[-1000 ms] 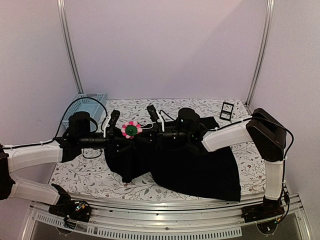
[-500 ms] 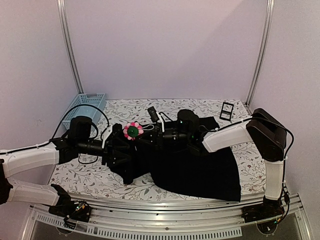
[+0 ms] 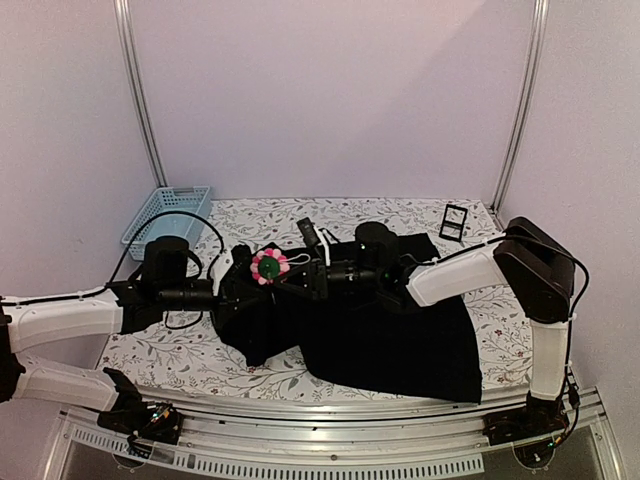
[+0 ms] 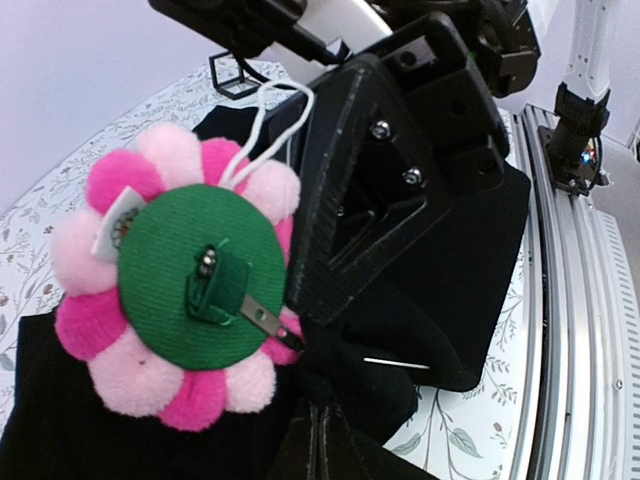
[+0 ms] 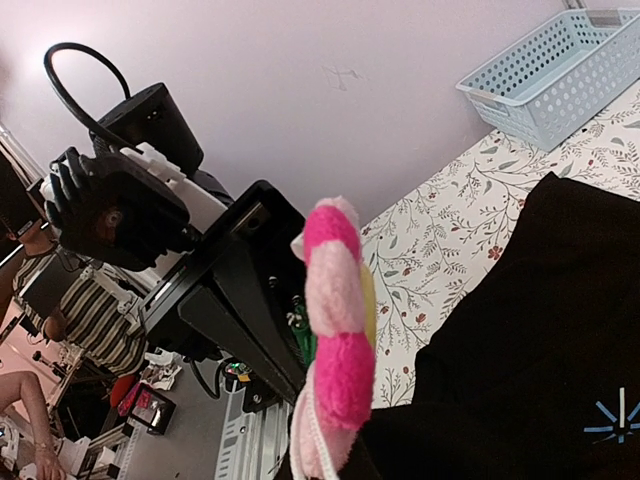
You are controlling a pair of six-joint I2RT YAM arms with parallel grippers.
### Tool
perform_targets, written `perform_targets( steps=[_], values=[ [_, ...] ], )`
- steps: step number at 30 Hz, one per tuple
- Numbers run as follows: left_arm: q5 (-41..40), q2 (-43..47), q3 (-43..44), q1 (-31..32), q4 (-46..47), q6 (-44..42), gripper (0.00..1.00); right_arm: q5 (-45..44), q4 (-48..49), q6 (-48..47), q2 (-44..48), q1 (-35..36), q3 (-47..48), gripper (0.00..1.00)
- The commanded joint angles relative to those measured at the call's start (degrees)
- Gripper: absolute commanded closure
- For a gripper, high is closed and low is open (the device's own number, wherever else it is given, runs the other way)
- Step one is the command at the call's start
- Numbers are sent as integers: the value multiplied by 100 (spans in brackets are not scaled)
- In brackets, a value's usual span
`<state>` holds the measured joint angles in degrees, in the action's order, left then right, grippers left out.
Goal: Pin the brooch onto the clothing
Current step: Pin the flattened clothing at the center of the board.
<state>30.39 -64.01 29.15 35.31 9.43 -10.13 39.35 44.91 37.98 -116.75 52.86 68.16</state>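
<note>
The left gripper (image 3: pixel 240 274), previously spread wide, has closed beside the brooch (image 3: pixel 268 265), which shifted slightly right.

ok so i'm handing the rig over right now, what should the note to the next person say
Left hand: shut, right beside the brooch, apparently pinching a raised fold of the shirt; the grip itself is hidden.
Right hand: shut on the brooch, holding it on edge above the shirt's end nearer the left arm.
Shirt: rumpled across the table.
Done: brooch lifted and brought to the fabric, green back and pin facing the left hand.
Left: pin is not through the cloth; push it through, close the clasp, let go.
</note>
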Motion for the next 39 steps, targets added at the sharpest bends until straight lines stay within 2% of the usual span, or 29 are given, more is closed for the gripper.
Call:
perform_targets(
  steps=[1, 7, 14, 17, 21, 23, 27, 29, 31, 35, 39],
  values=[
    [-471, 53, 31, 55, 120, 45, 100, 196, -256, 189, 223, 44, -88, 100],
    [-813, 136, 151, 55, 49, 133, 100, 522, -614, 308, 251, 107, -133, 100],
    [-143, 342, 90, 55, -333, 508, 98, 619, -510, 553, 397, 110, -341, 100],
    [14, 438, 84, 56, -600, 582, 80, 647, -421, 662, 428, 110, -358, 100],
    [117, 663, 279, 21, -1546, 253, 67, 719, -508, 868, 446, 107, -343, 100],
    [429, 800, 438, -75, -2087, -46, 60, 740, -586, 922, 472, 102, -347, 100],
    [796, 886, 694, -325, -2867, -370, 35, 881, -715, 1108, 470, 99, -275, 100],
    [982, 718, 787, -458, -3018, -516, 26, 961, -810, 1222, 461, 102, -208, 100],
    [1030, 467, 792, -513, -2932, -491, 15, 992, -965, 1346, 456, 91, -112, 100],
    [1156, 64, 701, -575, -2273, -116, 2, 1038, -1371, 1459, 476, 92, 69, 100],
    [1779, 52, 393, -529, -1167, 98, 0, 1042, -1493, 1610, 495, 93, 121, 100]
  ],
)
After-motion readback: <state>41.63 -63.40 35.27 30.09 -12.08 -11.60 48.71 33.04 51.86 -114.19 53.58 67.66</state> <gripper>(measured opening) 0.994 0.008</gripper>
